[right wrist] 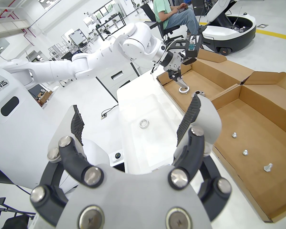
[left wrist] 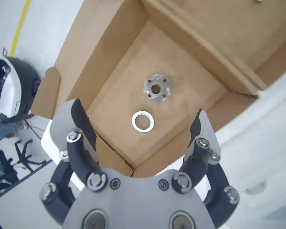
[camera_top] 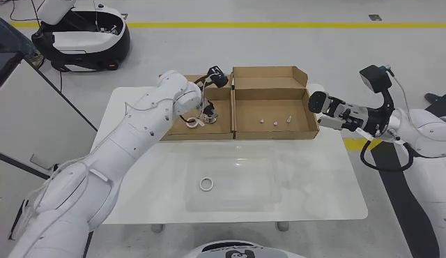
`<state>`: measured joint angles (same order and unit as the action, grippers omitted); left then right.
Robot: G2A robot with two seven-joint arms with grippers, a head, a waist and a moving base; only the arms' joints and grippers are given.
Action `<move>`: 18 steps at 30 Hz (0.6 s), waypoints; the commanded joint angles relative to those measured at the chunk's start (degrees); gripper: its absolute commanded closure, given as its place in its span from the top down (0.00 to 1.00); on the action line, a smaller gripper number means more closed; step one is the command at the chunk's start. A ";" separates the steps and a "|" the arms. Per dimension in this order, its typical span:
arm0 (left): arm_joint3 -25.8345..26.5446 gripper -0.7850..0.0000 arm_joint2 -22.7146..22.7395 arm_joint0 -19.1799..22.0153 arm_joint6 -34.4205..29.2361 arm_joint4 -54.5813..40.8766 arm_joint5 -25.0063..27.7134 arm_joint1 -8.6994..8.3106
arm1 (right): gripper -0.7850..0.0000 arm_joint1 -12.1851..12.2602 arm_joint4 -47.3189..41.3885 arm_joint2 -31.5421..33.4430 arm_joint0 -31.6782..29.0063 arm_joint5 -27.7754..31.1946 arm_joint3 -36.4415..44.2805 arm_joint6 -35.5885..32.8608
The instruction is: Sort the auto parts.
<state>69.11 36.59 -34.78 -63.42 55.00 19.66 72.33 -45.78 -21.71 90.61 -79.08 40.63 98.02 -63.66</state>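
Near us we see a smooth metal ring (camera_top: pixel 206 184) on the white table (camera_top: pixel 313 188), then our left gripper (left wrist: pixel 138 108), fingers (left wrist: pixel 81 117) apart, above a flat ring (left wrist: pixel 143 121) and holed disc (left wrist: pixel 156 88) in a cardboard box (left wrist: pixel 90 48), and our right gripper (right wrist: pixel 136 101), spread too, beside the bolt box (right wrist: pixel 252 110).

No text, label or number can be read on the boxes (camera_top: pixel 268 78), the parts (left wrist: pixel 156 91) or the table (camera_top: pixel 313 181). A yellow line (camera_top: pixel 279 25) marks the floor beyond the table's far edge.

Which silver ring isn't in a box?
The silver metal ring on the white table; the other ring sits in the brown cardboard box below the left gripper.
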 commanded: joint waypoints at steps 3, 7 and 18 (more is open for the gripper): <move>11.05 1.00 3.10 -3.12 -7.34 -1.66 3.39 -1.93 | 1.00 0.00 0.00 0.00 0.00 0.00 0.00 0.00; 20.34 1.00 4.85 -5.95 -11.76 -1.72 6.34 -3.34 | 1.00 0.00 0.00 0.00 0.00 0.00 0.00 0.00; 31.09 1.00 -0.53 -7.00 -13.90 -10.43 7.32 -7.10 | 1.00 0.00 0.00 0.00 0.00 0.00 0.00 0.00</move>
<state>99.54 36.78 -42.11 -77.16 47.40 27.14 65.52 -45.78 -21.71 90.61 -79.08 40.63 98.02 -63.66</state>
